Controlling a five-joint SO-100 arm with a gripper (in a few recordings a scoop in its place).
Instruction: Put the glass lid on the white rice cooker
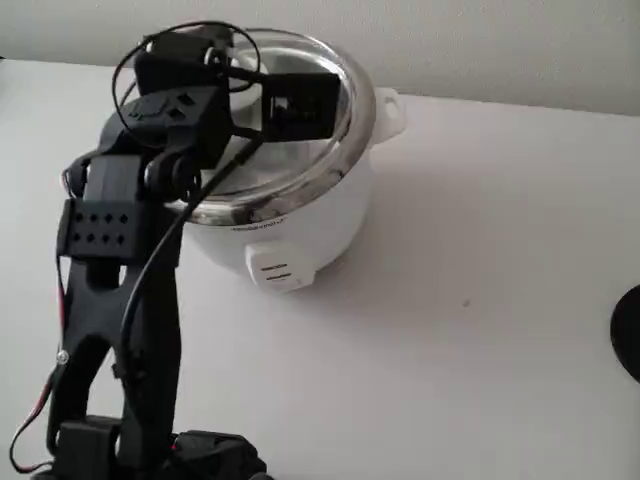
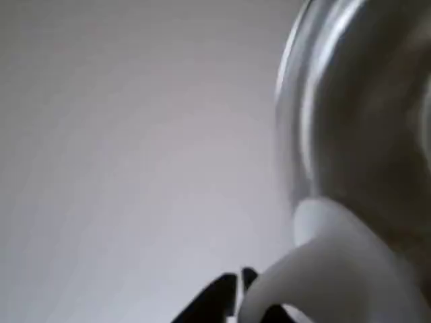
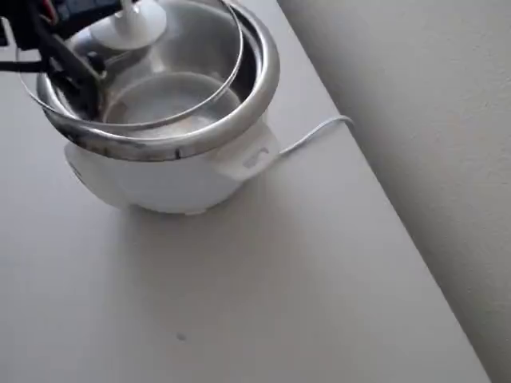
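A line of small dark print runs along the front of the white rice cooker [image 1: 300,235] just under its steel rim, too blurred to read, and below it the front switch plate [image 1: 275,270] carries two short dark bars and no legible words. The cooker stands on the white bench [image 1: 480,300], toward 11 o'clock in the fixed view and toward 11 o'clock in the overhead view, with a side handle at its 2 o'clock edge and a thin white cord [image 3: 315,134] trailing off toward the wall at 3 o'clock in the overhead view. The black arm [image 1: 120,250] rises from its base at 7 o'clock in the fixed view, leans up and bends forward at the elbow so that the wrist reaches over the cooker's mouth. The gripper [image 3: 120,16] sits over the pot at 11 o'clock in the overhead view, its fingers clenched on the white knob [image 3: 129,28] of the glass lid [image 3: 176,80]. The lid hangs tilted over the open pot, its thin metal rim inside the ring of the cooker's rim; whether it touches the rim anywhere I cannot tell. In the wrist view the knob [image 2: 330,276] fills the 5 o'clock corner with the glass curving away above it.
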